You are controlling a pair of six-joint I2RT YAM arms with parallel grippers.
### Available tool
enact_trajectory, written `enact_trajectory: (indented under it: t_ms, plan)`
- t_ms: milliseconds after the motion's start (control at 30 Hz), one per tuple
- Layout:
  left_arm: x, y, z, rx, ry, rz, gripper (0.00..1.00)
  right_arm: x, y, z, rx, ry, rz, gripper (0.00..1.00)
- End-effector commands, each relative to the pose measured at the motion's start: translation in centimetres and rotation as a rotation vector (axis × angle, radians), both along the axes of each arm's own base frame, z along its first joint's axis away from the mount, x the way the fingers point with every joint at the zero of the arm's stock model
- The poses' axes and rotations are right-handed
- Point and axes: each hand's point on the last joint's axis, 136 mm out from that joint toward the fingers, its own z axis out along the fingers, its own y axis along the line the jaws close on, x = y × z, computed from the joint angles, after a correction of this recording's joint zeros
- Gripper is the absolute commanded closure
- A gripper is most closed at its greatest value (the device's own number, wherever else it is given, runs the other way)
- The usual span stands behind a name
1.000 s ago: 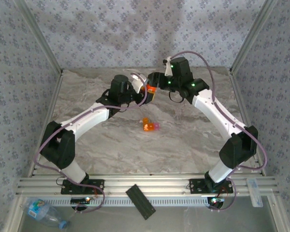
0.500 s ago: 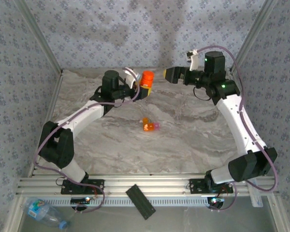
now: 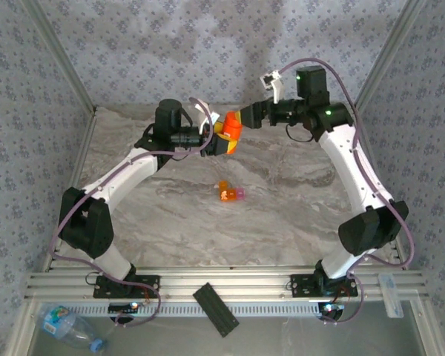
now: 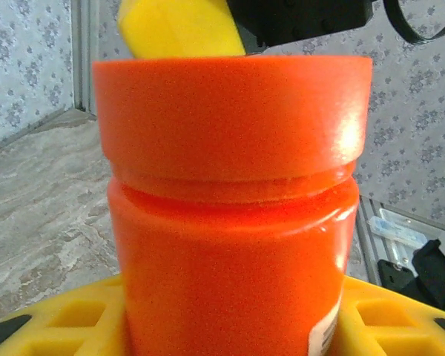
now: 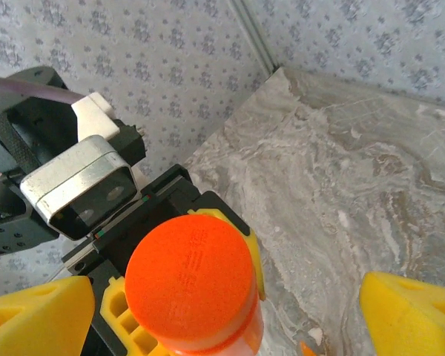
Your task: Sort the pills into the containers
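Observation:
My left gripper (image 3: 222, 138) is shut on the orange pill bottle (image 3: 230, 127), held above the back of the table with its cap tilted toward the right arm. In the left wrist view the bottle (image 4: 233, 200) stands between the yellow pads (image 4: 67, 322). My right gripper (image 3: 242, 119) is open at the cap (image 5: 189, 274), one yellow fingertip (image 5: 37, 319) on each side of it and apart from it. The tiny orange compartment with its pale pink piece (image 3: 231, 193) lies on the marble table (image 3: 282, 215) near the middle.
A black flat bar (image 3: 216, 308) lies across the front rail. A plastic water bottle (image 3: 67, 324) lies at the front left, below the rail. Patterned walls and metal corner posts (image 3: 382, 63) close in the table on three sides.
The right gripper drew back from the bottle to the right, then came back to its cap. The left gripper kept hold of the bottle and moved it slightly up and back.

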Motion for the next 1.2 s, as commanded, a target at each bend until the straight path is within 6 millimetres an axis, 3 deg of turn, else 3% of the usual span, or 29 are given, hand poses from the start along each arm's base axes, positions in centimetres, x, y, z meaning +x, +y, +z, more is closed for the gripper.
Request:
enact_trajectory:
  t_ms: [0,333,533,900,1167]
  plan:
    - [-0.7,-0.5,0.9,-0.014,-0.019,-0.062,1.00,-0.7,0.8,-0.3,-0.030,-0.003,0.046,0.08]
    - [-1.0,-0.7,0.8,-0.010,-0.016,-0.067,1.00,-0.8,1.7,-1.4,-0.038,0.019,0.070,0.18]
    - [-0.9,-0.7,0.8,-0.009,-0.019,-0.062,1.00,-1.1,1.9,-1.8,-0.045,0.031,0.079,0.19]
    - [-0.9,-0.6,1.0,-0.008,-0.029,-0.056,1.00,-1.6,2.5,-2.3,-0.039,0.055,0.109,0.45]
    - [0.8,-0.2,1.6,-0.003,-0.090,0.080,1.00,-1.4,3.3,-4.9,-0.095,0.099,0.009,0.54]
